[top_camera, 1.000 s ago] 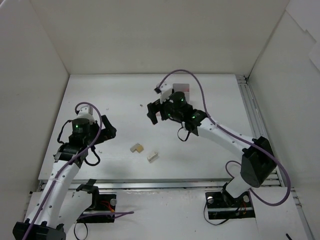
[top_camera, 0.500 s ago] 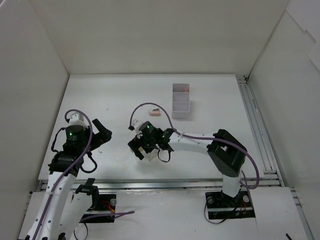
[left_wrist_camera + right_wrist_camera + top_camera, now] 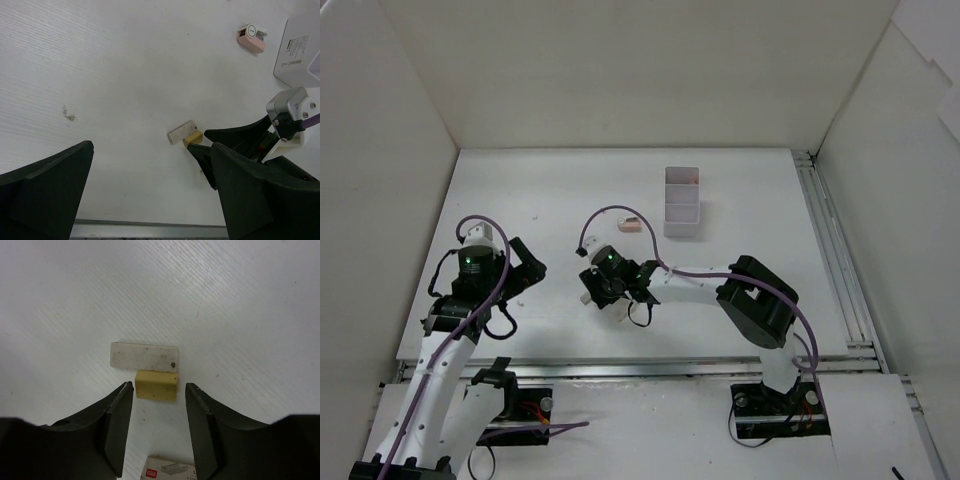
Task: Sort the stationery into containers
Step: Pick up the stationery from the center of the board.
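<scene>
A tan block (image 3: 156, 385) lies on the table, touching a flat cream block (image 3: 144, 356) beyond it. My right gripper (image 3: 159, 392) is down over the tan block with a finger on each side. Its jaws are open, and a gap shows on the right side. The left wrist view shows the same tan block (image 3: 192, 138), the cream block (image 3: 180, 132) and the right gripper's fingers (image 3: 235, 135). My left gripper (image 3: 152, 145) hovers wide open and empty at the left (image 3: 525, 268). A pink and white stapler lies near the white divided container (image 3: 682, 203).
A small printed staple box (image 3: 170, 469) lies on the table just under the right wrist. Something pink shows in the container's far compartment (image 3: 688, 178). White walls enclose the table on three sides, and a metal rail (image 3: 840, 260) runs along the right edge.
My right arm swung from beside the container to the near middle, came down over the tan block, and its jaws narrowed. The left arm shifted only slightly.
</scene>
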Robot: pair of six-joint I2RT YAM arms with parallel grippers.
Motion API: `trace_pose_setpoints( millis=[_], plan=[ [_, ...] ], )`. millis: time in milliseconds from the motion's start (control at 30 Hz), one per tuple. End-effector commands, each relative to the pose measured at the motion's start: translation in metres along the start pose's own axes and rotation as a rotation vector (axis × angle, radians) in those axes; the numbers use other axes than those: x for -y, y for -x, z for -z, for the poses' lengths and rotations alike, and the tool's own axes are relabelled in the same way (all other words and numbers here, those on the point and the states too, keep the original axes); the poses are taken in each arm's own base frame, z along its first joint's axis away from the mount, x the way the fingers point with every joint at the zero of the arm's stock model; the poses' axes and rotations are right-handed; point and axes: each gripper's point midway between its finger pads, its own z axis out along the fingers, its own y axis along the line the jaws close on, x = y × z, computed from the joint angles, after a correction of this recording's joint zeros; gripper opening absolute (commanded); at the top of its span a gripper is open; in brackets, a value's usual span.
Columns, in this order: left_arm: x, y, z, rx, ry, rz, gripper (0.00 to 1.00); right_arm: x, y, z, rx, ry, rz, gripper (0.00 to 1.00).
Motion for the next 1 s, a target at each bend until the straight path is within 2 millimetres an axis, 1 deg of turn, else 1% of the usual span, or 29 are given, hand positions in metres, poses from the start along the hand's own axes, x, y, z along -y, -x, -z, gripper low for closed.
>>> trace_pose_setpoints(
  millis=[0, 33, 100, 133, 167, 233, 267, 300, 367, 433, 467, 500, 567, 600, 633, 667, 700, 767, 800, 867, 900, 933, 967],
  plan=[
    [0.007, 0.016, 0.003, 0.058, -0.021, 0.006, 1.00, -0.001, 0.032, 0.007, 0.104, -0.005, -0.026, 0.38],
    [0.007, 0.016, 0.003, 0.059, -0.022, 0.004, 1.00, -0.004, 0.032, 0.007, 0.104, 0.002, -0.021, 0.37],
    [0.007, 0.016, 0.001, 0.060, -0.024, 0.004, 1.00, -0.005, 0.031, 0.006, 0.096, 0.011, -0.020, 0.46],
    [0.008, 0.016, 0.002, 0.062, -0.025, 0.002, 1.00, -0.005, 0.027, 0.005, 0.077, 0.011, -0.016, 0.53],
    [0.007, 0.016, 0.001, 0.061, -0.025, 0.004, 1.00, -0.005, 0.029, 0.005, 0.075, 0.014, -0.007, 0.56],
    [0.006, 0.015, 0.000, 0.059, -0.022, 0.001, 1.00, -0.006, 0.021, 0.000, 0.048, 0.012, 0.001, 0.61],
    [0.006, 0.014, 0.000, 0.058, -0.021, 0.001, 1.00, -0.004, 0.021, -0.001, 0.044, 0.011, 0.000, 0.62],
    [0.006, 0.014, 0.000, 0.058, -0.023, -0.002, 1.00, -0.004, 0.016, -0.003, 0.029, 0.008, 0.002, 0.62],
    [0.006, 0.015, 0.000, 0.059, -0.021, -0.002, 1.00, -0.004, 0.017, -0.005, 0.029, 0.012, 0.001, 0.62],
    [0.006, 0.015, 0.000, 0.062, -0.025, -0.002, 1.00, -0.006, 0.014, -0.007, 0.021, 0.022, 0.007, 0.56],
    [0.007, 0.015, 0.000, 0.063, -0.026, -0.004, 1.00, -0.007, 0.018, -0.007, 0.025, 0.023, 0.007, 0.54],
    [0.007, 0.016, 0.000, 0.066, -0.030, -0.005, 1.00, -0.006, 0.015, -0.009, 0.015, 0.019, 0.006, 0.43],
    [0.007, 0.016, 0.000, 0.066, -0.026, -0.004, 1.00, -0.005, 0.016, -0.008, 0.020, 0.011, 0.001, 0.34],
    [0.007, 0.016, 0.000, 0.066, -0.026, -0.005, 1.00, -0.005, 0.026, -0.002, 0.056, 0.004, -0.002, 0.23],
    [0.008, 0.017, 0.000, 0.069, -0.028, -0.007, 1.00, -0.005, 0.029, 0.001, 0.074, 0.002, -0.014, 0.20],
    [0.008, 0.018, 0.000, 0.072, -0.030, -0.010, 1.00, -0.001, 0.029, 0.005, 0.086, -0.008, -0.019, 0.19],
    [0.009, 0.018, 0.000, 0.070, -0.036, -0.012, 1.00, -0.003, 0.046, 0.020, 0.147, -0.005, -0.028, 0.16],
    [0.012, 0.017, -0.003, 0.061, -0.055, -0.032, 1.00, 0.008, 0.058, 0.032, 0.197, -0.067, -0.034, 0.15],
    [0.016, 0.015, -0.004, 0.048, -0.079, -0.038, 1.00, 0.012, 0.068, 0.045, 0.226, -0.089, -0.032, 0.15],
    [0.022, 0.010, -0.011, 0.026, -0.123, -0.074, 1.00, 0.030, 0.082, 0.057, 0.259, -0.146, -0.048, 0.15],
    [0.032, 0.004, -0.011, -0.004, -0.187, -0.090, 1.00, 0.050, 0.091, 0.067, 0.276, -0.179, -0.080, 0.13],
    [0.036, 0.001, -0.017, -0.010, -0.219, -0.110, 1.00, 0.057, 0.095, 0.072, 0.289, -0.191, -0.106, 0.13],
    [0.041, -0.004, -0.018, -0.026, -0.256, -0.148, 1.00, 0.074, 0.100, 0.078, 0.306, -0.229, -0.136, 0.12]
  ],
)
